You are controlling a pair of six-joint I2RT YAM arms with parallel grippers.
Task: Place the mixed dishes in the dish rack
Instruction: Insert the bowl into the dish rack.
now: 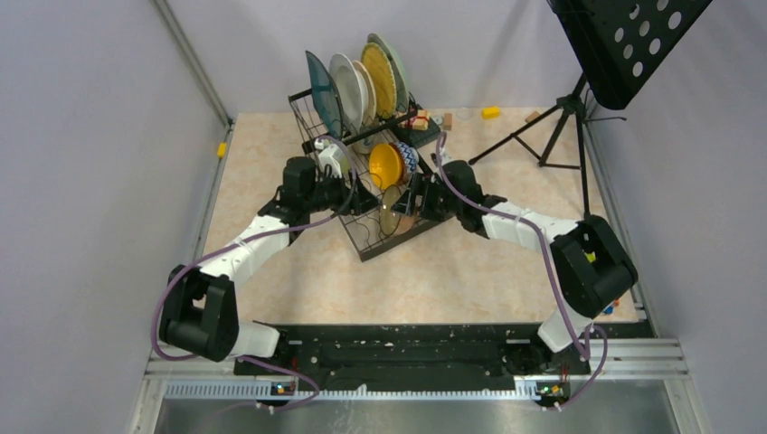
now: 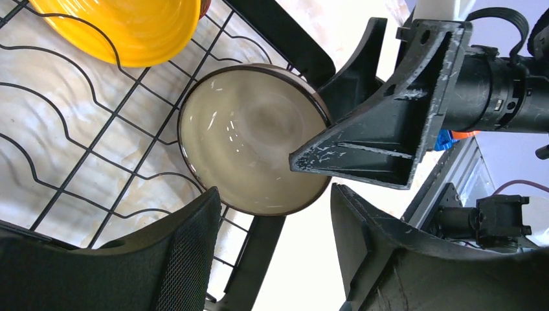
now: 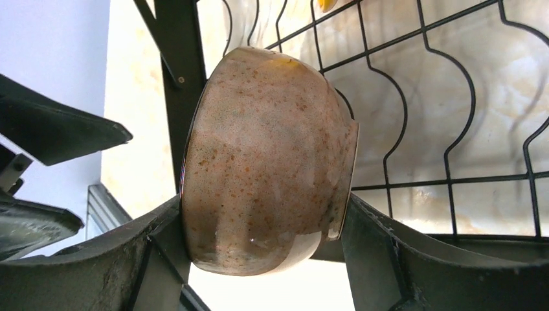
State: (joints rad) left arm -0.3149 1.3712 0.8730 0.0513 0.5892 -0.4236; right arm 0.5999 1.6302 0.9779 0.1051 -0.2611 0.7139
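Observation:
The black wire dish rack (image 1: 351, 228) stands mid-table with a dark teal plate (image 1: 322, 90), a white plate (image 1: 348, 86), a yellow plate (image 1: 380, 80) and a pale plate (image 1: 395, 65) upright in its raised section. A yellow bowl (image 1: 385, 165) and a patterned bowl (image 1: 409, 157) sit in the flat tray. My right gripper (image 3: 262, 207) is shut on a brown speckled bowl (image 3: 265, 162), held on its side over the tray's near corner. My left gripper (image 2: 275, 194) is open and empty just beside that bowl's cream inside (image 2: 252, 139).
A black music stand (image 1: 624, 45) on a tripod (image 1: 561, 127) occupies the back right. Small toy blocks (image 1: 490, 112) lie behind the rack, and a yellow one (image 1: 222, 149) sits at the left wall. A pale mug (image 1: 331, 161) rests by the left arm.

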